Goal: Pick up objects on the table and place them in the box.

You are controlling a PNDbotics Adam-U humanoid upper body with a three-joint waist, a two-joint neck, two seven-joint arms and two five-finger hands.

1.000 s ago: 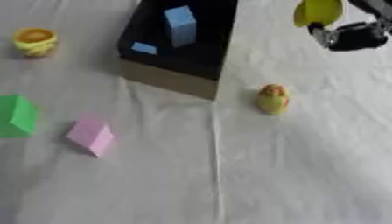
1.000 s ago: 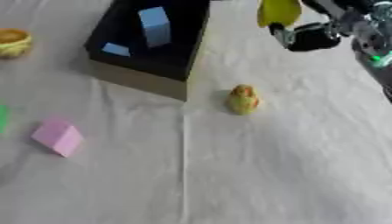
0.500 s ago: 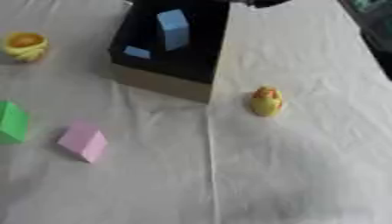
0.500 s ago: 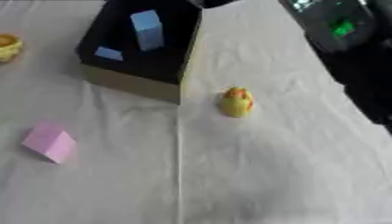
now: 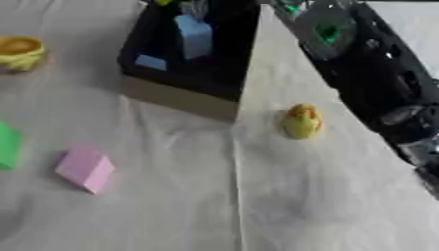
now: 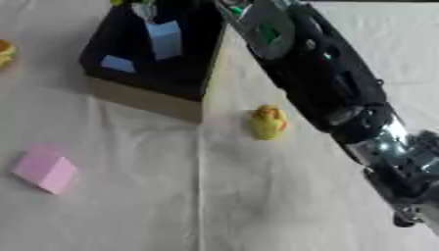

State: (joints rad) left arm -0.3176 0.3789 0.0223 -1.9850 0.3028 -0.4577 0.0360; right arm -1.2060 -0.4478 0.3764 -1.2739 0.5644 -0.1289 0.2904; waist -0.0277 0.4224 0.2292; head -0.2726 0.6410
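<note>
A black box with a tan front wall stands at the top centre. Inside it a tall blue block stands upright and a small blue piece lies flat. My right arm runs from the lower right up over the box. Only the fingers of my right hand show at the top edge, above the box, with a bit of a yellow object beside them, seemingly held. A yellow object with reddish patches sits on the cloth right of the box. My left hand is out of sight.
A pink block lies at the lower left, a green block at the left edge, and a yellow-orange toy at the upper left. A wrinkled white cloth covers the table.
My right arm has swung left from beside the box to over it, carrying the yellow object to the top edge. The camera has shifted slightly.
</note>
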